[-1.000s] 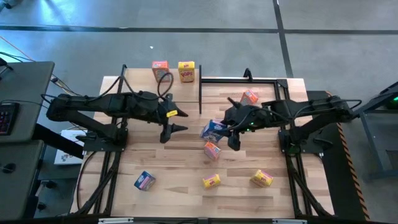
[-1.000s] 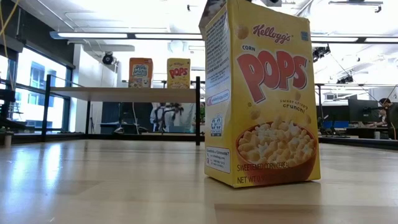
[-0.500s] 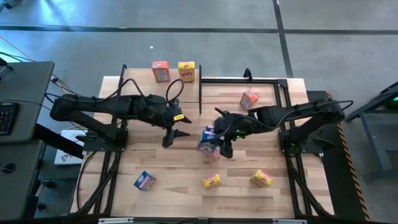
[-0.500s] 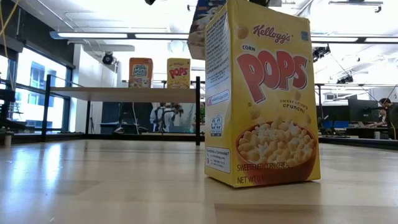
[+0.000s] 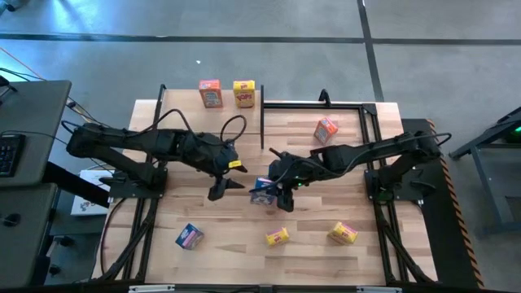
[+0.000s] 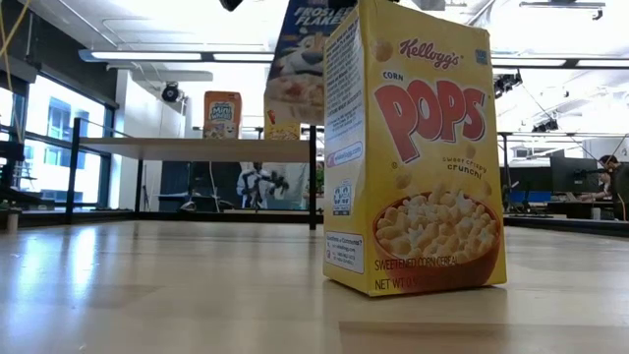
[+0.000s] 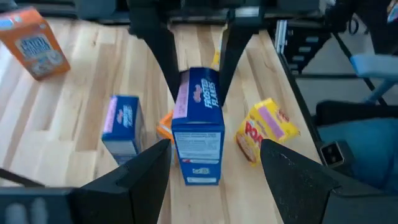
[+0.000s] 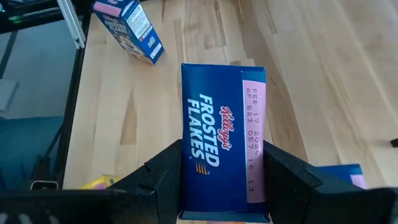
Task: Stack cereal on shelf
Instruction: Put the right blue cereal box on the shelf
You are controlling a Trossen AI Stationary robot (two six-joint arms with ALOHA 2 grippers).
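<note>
A: Blue printed cardboard, the Frosted Flakes box point(image 8: 221, 146), sits clamped between your right hand's point(image 8: 221, 186) fingers, lifted off the desk point(image 5: 203, 216), likely for a handover.

B: And your left hand point(image 7: 214, 158)?

A: Spread open and empty, facing the box's end, ready to receive it. Two boxes already stand on the shelf point(image 5: 183, 103), well beyond both hands.

B: Handling?

A: Light, flat-sided, thin-walled card; I'd judge a hard squeeze would dent it.

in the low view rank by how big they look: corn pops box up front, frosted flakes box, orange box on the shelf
1. Corn Pops box, largest, though it stands nearest the camera.
2. Frosted Flakes box, partly hidden behind it.
3. Orange box on the shelf, smallest and farthest.
</note>
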